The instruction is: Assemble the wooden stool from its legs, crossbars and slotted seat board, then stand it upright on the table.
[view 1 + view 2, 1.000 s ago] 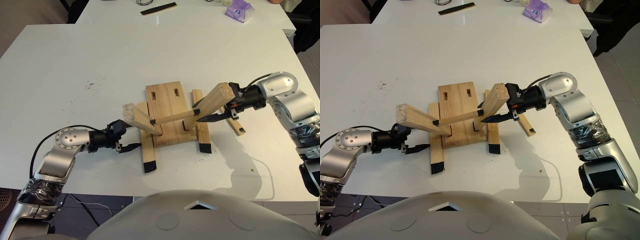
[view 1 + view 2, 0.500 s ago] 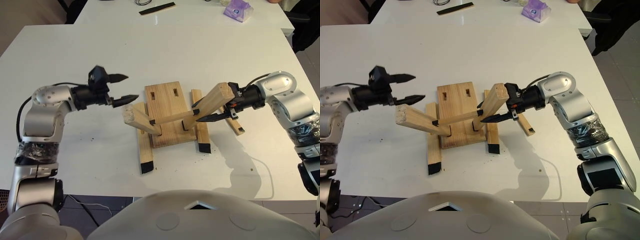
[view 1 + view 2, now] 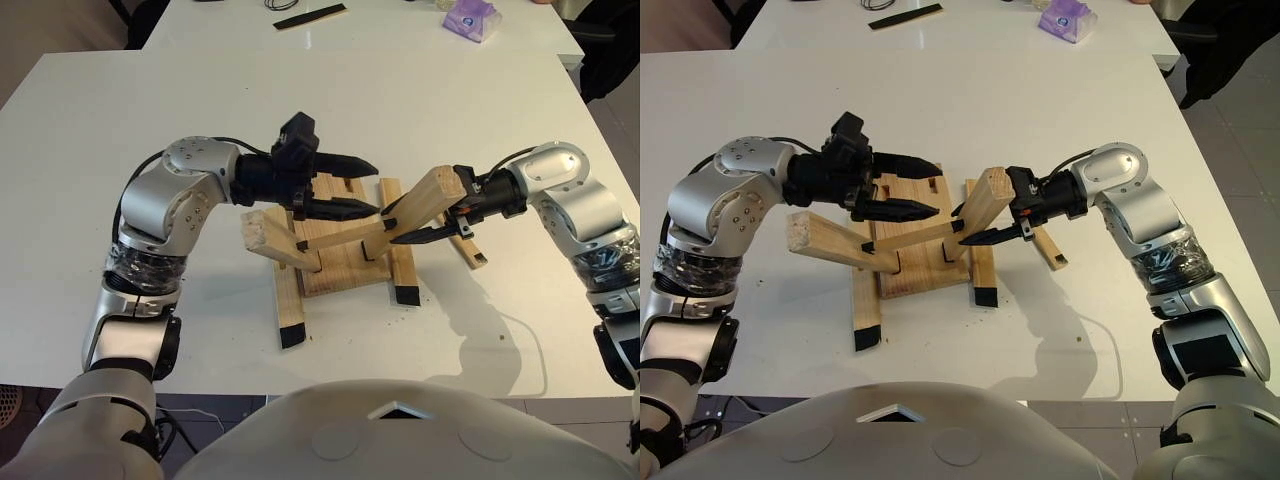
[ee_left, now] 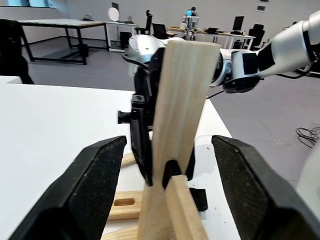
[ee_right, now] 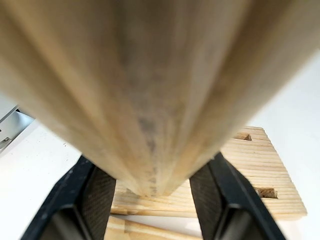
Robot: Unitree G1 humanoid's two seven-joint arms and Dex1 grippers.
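Over the slotted seat board [image 3: 340,265] lying flat on the bench [image 3: 150,120], the leg-and-crossbar frame [image 3: 300,240] leans, likely light, stiff and wobbly in its slots; the right gripper [image 3: 410,226] pinches one leg [image 3: 428,198] around its middle, while the left gripper [image 3: 375,188] hangs spread just above the crossbar [image 3: 340,232], probably a sound second hold

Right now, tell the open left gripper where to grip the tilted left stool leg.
Grip the left leg near its raised free end, from the robot's left, jaws across its flat faces. That end hangs clear of the seat board; the lower part joins the crossbar.
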